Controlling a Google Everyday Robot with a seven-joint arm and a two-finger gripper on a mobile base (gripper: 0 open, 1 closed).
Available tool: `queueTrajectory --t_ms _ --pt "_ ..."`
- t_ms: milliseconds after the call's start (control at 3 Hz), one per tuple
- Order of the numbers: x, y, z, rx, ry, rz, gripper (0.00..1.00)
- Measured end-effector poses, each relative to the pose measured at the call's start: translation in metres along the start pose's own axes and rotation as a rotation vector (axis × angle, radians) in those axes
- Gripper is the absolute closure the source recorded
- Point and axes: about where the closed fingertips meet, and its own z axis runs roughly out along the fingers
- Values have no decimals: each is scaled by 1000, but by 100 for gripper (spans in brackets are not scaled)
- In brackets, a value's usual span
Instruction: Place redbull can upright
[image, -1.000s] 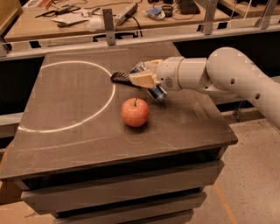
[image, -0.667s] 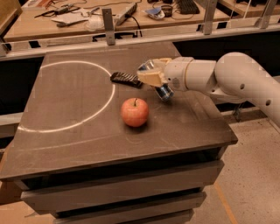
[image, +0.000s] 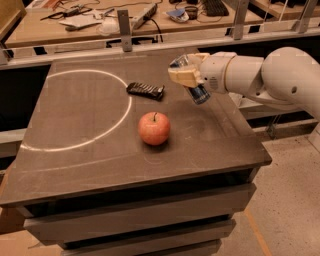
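My gripper (image: 184, 76) is above the right part of the dark table (image: 80, 150) and is shut on the redbull can (image: 196, 90). The can is slim, blue and silver. It is held tilted, its upper end up-left inside the fingers and its lower end pointing down-right, above the table surface. A red apple (image: 154, 128) stands on the table in front and left of the gripper. A dark flat ridged snack packet (image: 145, 90) lies left of the gripper.
A white curved line (image: 125, 107) is painted on the tabletop's left half. Behind the table runs a rail with metal posts (image: 125, 31) and a cluttered workbench (image: 75, 22). The table's right edge drops to a speckled floor (image: 290, 200).
My gripper has risen and moved right with the can, away from the snack packet. The packet now lies fully uncovered. The apple has not moved.
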Motion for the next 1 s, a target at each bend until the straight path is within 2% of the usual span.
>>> queueTrajectory --t_ms 333,667,1000 --pt "0 0 -1 2 -6 5 100" --pt "-3 13 -19 5 -109 96 100" --pt "-2 14 -16 -2 -94 90 100"
